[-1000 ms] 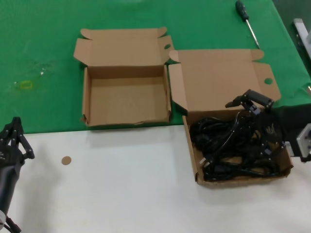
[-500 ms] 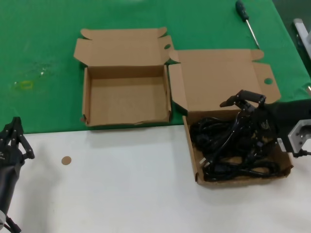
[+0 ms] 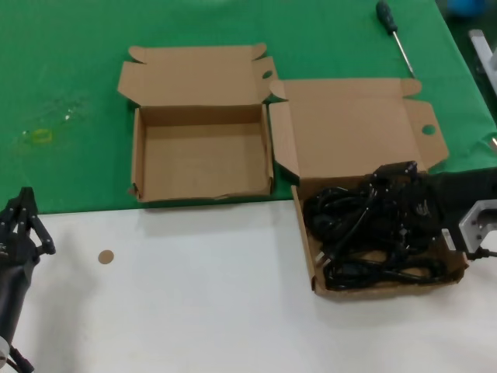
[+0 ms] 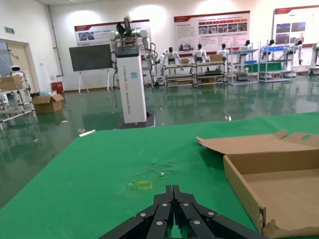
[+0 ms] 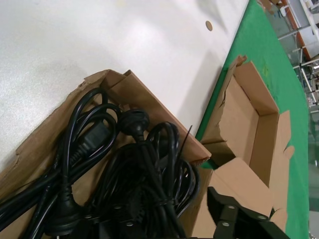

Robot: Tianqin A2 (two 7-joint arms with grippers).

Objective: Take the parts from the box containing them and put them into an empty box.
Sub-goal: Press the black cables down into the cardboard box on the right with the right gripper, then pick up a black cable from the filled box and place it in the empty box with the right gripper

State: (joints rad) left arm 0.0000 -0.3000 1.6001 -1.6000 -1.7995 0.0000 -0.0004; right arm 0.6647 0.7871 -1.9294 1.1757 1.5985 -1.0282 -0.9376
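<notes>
The right tool (image 3: pixel 400 183) is low inside the larger carton (image 3: pixel 353 128), among the black coiled power cables (image 3: pixel 365 233); its fingers are apart, not clamped on a cable. This carton lies partly on the white worktop (image 3: pixel 202 303) and partly on the green cloth (image 3: pixel 70 70). All cables are in it, tangled together. The smaller carton (image 3: pixel 144 175) stands just beside it on the left, with nothing inside. The left tool (image 3: pixel 25 225) waits at the near left edge, fingers together. A screwdriver (image 3: pixel 392 31) lies far behind.
</notes>
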